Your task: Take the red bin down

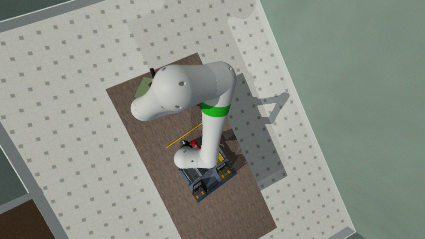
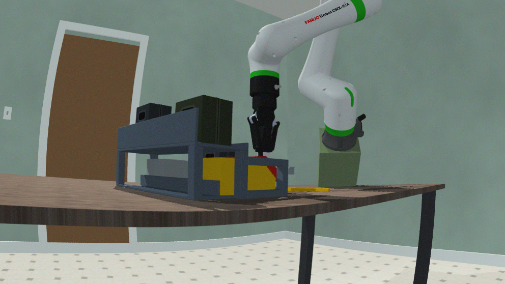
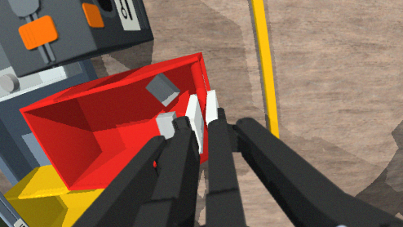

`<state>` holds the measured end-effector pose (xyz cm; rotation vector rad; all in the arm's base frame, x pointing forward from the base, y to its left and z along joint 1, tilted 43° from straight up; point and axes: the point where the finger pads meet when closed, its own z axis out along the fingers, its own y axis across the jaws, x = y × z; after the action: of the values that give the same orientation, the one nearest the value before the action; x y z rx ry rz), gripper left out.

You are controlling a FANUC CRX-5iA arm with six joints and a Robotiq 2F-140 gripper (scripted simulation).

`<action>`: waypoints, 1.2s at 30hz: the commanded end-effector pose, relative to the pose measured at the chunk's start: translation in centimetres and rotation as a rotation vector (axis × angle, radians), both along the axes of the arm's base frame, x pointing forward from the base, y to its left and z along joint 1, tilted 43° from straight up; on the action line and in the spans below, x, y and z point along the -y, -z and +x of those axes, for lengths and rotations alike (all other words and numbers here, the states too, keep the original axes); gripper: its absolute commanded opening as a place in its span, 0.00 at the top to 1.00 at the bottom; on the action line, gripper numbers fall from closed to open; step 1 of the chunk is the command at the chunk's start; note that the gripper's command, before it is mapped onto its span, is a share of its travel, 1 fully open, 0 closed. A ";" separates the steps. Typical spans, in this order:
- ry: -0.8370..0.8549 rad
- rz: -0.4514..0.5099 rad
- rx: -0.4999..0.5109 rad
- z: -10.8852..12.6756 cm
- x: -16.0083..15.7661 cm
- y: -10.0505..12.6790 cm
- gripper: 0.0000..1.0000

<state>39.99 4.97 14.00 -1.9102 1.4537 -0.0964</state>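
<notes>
The red open bin [image 3: 114,122] shows large in the wrist view, partly out past the front of the blue-grey shelf [image 2: 197,159]. Two grey parts [image 3: 163,91] lie inside it. My gripper [image 3: 205,104] is shut on the bin's front wall, one finger pad inside and one outside. In the side view the gripper [image 2: 262,149] points straight down at the shelf's front end, and only slivers of the red bin [image 2: 272,170] show there. In the top view the arm hides most of the bin [image 1: 194,144].
A yellow bin [image 2: 225,174] stands beside the red one in the shelf's lower tier. Dark bins [image 2: 204,118] with orange parts [image 3: 37,32] stand on the upper tier. A yellow line [image 3: 265,65] runs across the table in front of the shelf. The robot's green base block [image 2: 338,164] stands behind.
</notes>
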 end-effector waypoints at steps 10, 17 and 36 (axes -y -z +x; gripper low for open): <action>0.000 0.000 0.001 -1.6 0.2 1.1 1.00; 0.000 0.000 0.001 -3.8 0.5 2.6 1.00; 0.000 0.000 0.001 -3.3 0.5 2.3 1.00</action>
<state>36.68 4.53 11.68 -1.9097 1.4531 -0.0971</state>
